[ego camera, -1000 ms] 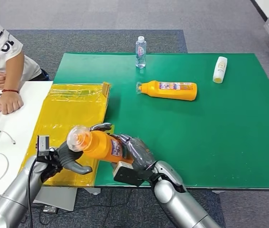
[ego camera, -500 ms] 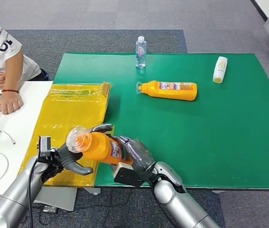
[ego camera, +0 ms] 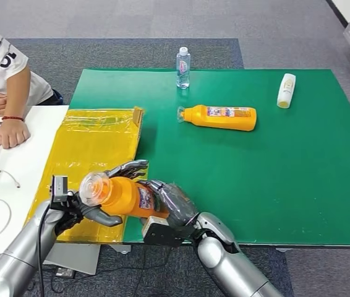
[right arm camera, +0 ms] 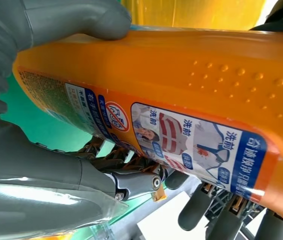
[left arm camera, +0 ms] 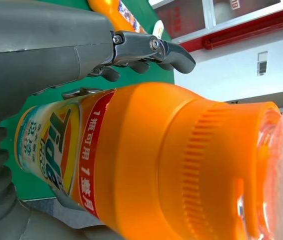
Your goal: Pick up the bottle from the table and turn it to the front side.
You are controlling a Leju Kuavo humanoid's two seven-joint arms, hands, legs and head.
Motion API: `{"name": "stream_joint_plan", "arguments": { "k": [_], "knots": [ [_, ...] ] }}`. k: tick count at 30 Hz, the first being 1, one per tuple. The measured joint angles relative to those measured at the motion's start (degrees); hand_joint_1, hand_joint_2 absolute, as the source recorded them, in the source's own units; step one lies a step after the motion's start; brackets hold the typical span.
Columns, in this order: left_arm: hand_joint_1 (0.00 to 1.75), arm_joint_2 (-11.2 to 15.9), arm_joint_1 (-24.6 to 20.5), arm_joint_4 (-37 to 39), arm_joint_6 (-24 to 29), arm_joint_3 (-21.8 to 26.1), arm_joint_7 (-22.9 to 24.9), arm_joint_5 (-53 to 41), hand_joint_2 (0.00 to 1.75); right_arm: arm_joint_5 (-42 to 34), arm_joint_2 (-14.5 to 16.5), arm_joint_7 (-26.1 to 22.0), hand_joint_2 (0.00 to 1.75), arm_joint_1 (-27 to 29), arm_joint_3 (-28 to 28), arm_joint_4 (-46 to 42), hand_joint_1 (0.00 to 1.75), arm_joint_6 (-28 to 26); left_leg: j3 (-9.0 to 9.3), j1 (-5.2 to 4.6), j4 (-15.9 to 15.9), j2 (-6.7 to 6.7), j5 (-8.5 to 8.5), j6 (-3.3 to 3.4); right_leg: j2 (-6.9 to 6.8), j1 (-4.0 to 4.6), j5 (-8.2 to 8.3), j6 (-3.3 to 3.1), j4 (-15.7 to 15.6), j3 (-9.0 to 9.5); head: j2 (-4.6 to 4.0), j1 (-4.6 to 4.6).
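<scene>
An orange detergent bottle point(ego camera: 126, 195) with a clear cap hangs on its side over the near edge of the green table point(ego camera: 280, 179), its cap pointing left. My right hand point(ego camera: 173, 204) grips its base end; the thumb point(right arm camera: 76, 20) presses one side of the bottle point(right arm camera: 208, 85) and the fingers wrap the other. My left hand point(ego camera: 96, 207) cups the neck end, with fingers above and the thumb below. In the left wrist view the fingers point(left arm camera: 151, 47) stand a little clear of the bottle point(left arm camera: 151, 160).
A second orange bottle point(ego camera: 219, 117) lies mid-table, a small water bottle point(ego camera: 183, 67) stands at the far edge, and a white bottle point(ego camera: 286, 90) lies far right. A yellow bag point(ego camera: 94, 145) covers the table's left. A person's arms point(ego camera: 12, 127) rest on the white desk point(ego camera: 23, 167).
The held bottle has shifted left and slightly down, its neck going deeper into my left hand. My right hand moved with it. The things on the table stayed put.
</scene>
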Motion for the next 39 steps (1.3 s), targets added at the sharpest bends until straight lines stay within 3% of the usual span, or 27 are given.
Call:
{"name": "stream_joint_plan", "arguments": {
  "k": [16,25,39],
  "knots": [
    [0.0,-0.1,-1.0,2.3,0.0,-0.4,0.0,0.1,1.75,2.8,0.0,1.1,1.75,0.0,1.3,-0.1,1.75,-2.7,-0.01,0.0,0.0,0.0,0.02,-0.03,0.0,0.0,0.01,-0.01,0.0,-0.02,0.0,0.01],
    [0.0,-0.1,-1.0,2.9,0.8,-0.7,0.0,0.3,1.75,7.6,0.3,5.4,1.75,0.1,2.2,-2.3,1.75,-6.8,-0.01,0.01,0.0,0.0,0.03,-0.05,0.0,0.0,0.01,-0.01,0.0,-0.02,0.0,0.0],
    [0.0,-0.9,-1.1,2.9,0.9,-0.9,0.0,0.5,1.75,6.5,1.0,6.1,1.75,0.1,2.6,-2.6,1.75,-5.8,-0.01,0.01,0.0,0.0,0.03,-0.05,0.01,0.01,0.0,-0.01,0.0,-0.02,0.0,0.0]
  ]
}}
